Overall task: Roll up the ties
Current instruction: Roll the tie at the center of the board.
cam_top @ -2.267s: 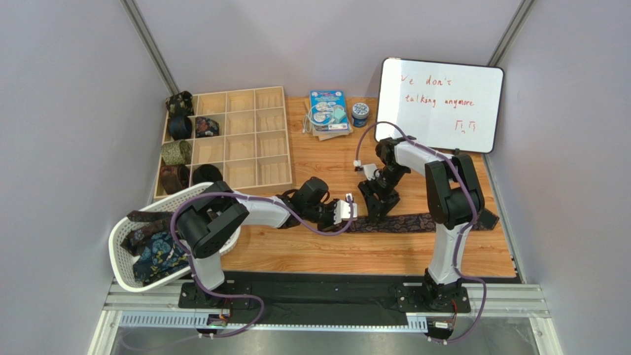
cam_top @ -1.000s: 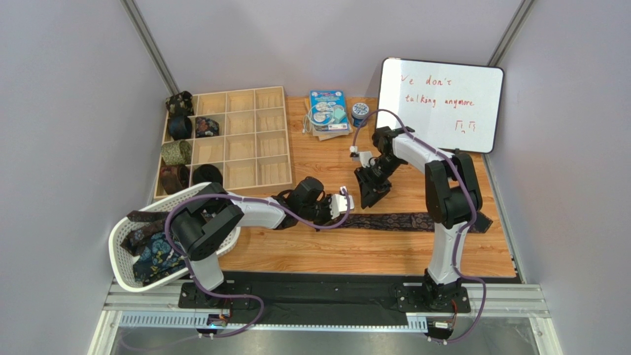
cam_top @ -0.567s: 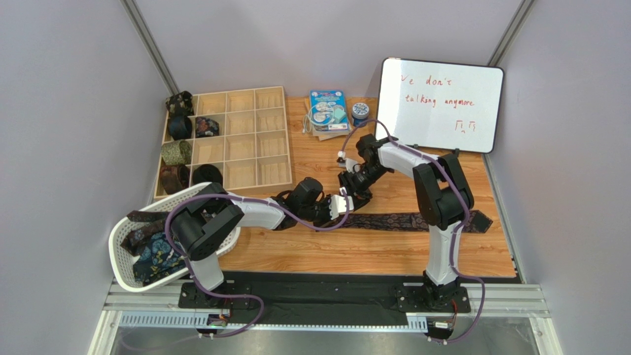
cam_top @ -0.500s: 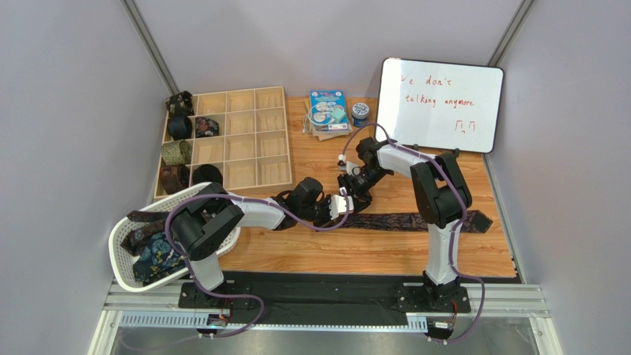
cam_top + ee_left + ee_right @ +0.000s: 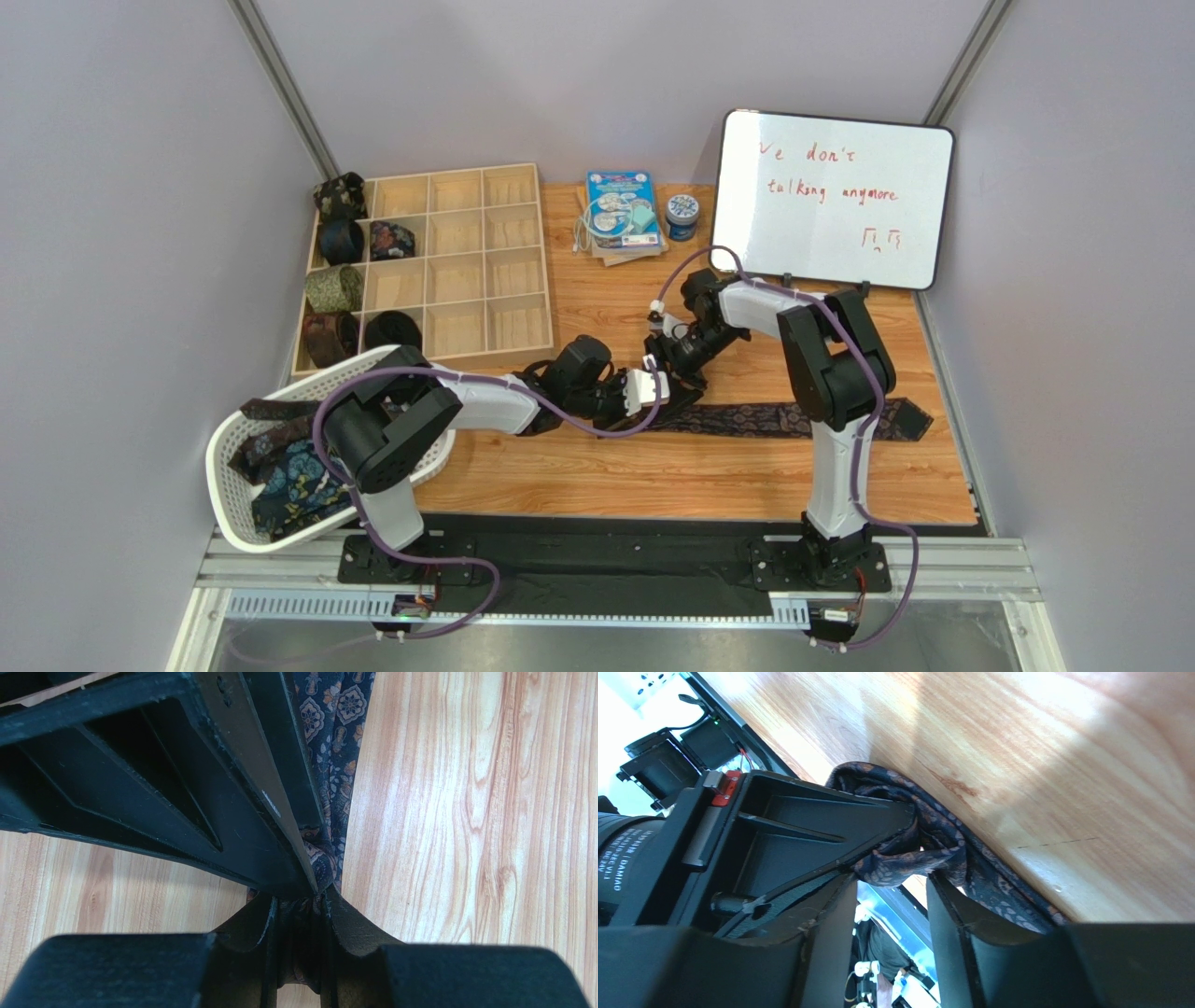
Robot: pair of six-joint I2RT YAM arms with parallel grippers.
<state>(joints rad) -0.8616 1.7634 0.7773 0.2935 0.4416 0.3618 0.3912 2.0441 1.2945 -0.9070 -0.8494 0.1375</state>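
A navy tie with brown paisley (image 5: 786, 417) lies flat across the table's middle, its wide end at the right. My left gripper (image 5: 648, 389) is shut on the tie's narrow left end; the left wrist view shows fabric (image 5: 335, 749) pinched between the fingers (image 5: 298, 906). My right gripper (image 5: 676, 356) is open right against the left one. In the right wrist view its jaws (image 5: 889, 889) stand apart around a folded loop of the tie (image 5: 913, 855). Several rolled ties (image 5: 334, 290) sit in the wooden tray's left column.
A wooden compartment tray (image 5: 463, 266) stands at the back left. A white mesh basket (image 5: 232, 469) with loose ties hangs off the front left corner. A whiteboard (image 5: 835, 196), a booklet (image 5: 622, 210) and a small tin (image 5: 682, 213) are at the back.
My right gripper rose off the tie, swung back and left, then came down against the left gripper at the tie's folded end. The left gripper drew the tie slightly left.
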